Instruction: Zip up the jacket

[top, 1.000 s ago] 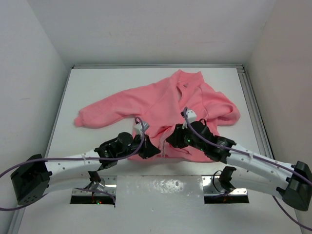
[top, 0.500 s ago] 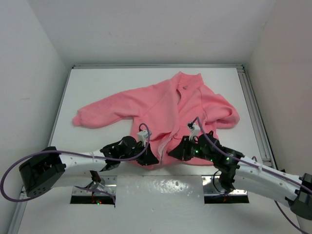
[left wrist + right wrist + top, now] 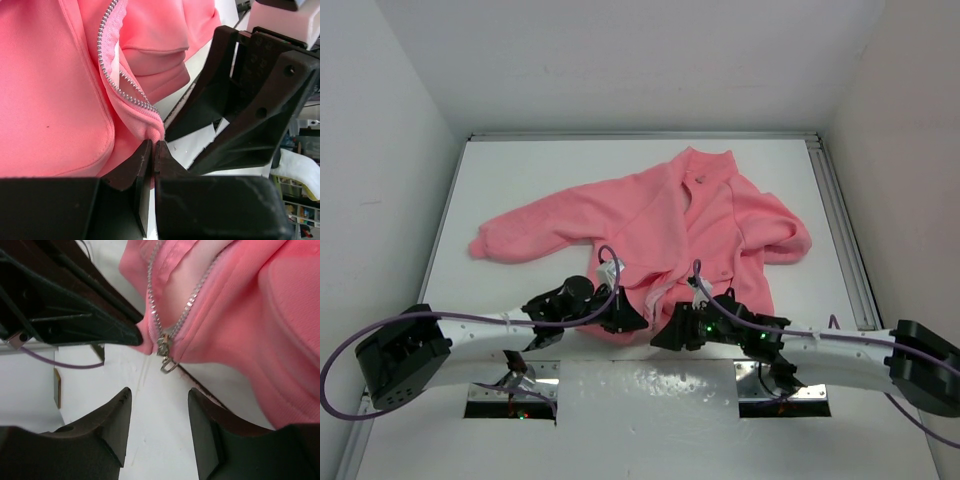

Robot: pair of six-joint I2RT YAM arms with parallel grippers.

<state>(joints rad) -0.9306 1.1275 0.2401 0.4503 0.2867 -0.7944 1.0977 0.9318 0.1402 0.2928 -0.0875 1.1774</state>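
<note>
— Where is the jacket (image 3: 670,230)?
— It lies spread on the white table (image 3: 540,170), pink fleece, collar far, hem near. The zipper (image 3: 191,299) is undone.
— Grippers?
— The left gripper (image 3: 152,146) pinches the hem. The right gripper (image 3: 159,396) gapes by the pull (image 3: 168,365).

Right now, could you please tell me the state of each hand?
Left hand: closed on the jacket hem.
Right hand: open, empty, zipper pull just ahead.

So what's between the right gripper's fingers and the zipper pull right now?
Only bare white tabletop: in the right wrist view the open right fingers lie short of the zipper pull at the jacket hem, nothing between.
</note>
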